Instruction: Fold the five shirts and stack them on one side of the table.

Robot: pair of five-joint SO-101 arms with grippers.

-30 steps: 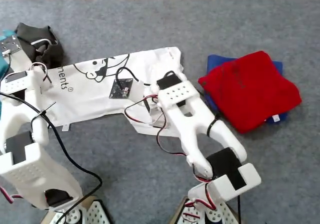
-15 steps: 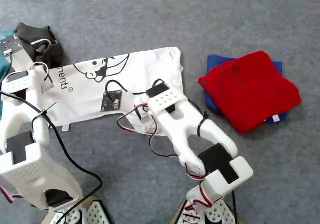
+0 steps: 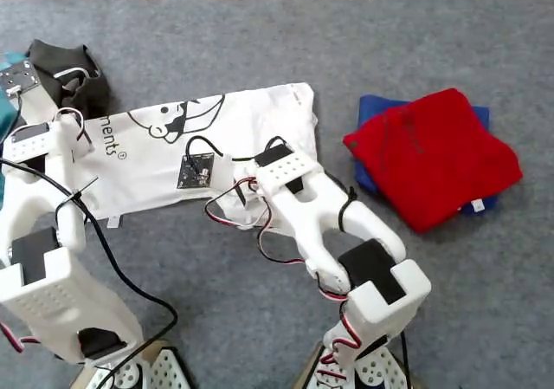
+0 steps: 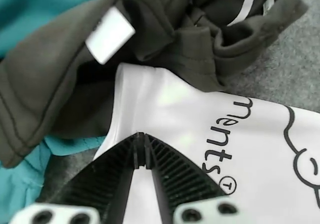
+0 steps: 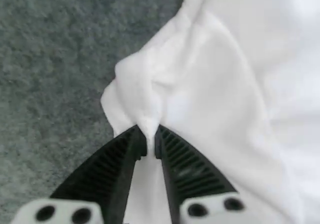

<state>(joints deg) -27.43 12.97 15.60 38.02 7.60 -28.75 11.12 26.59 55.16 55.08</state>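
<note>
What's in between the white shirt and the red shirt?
In the high view, going from the white shirt: a bare strip of grey table, then the edge of a blue shirt poking out under the red shirt.

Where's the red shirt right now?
High view: the red shirt lies folded atop the blue shirt, right side of the table, apart from the white shirt.

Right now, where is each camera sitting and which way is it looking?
High view: above the table, looking down; both arms show, the left arm and the right arm.
Left wrist view: on the left arm, facing its shut left pincer at the white shirt beside the dark shirt.
Right wrist view: on the right arm, facing its right pincer pinching the white shirt.
Shared: all three show the white shirt.
</note>
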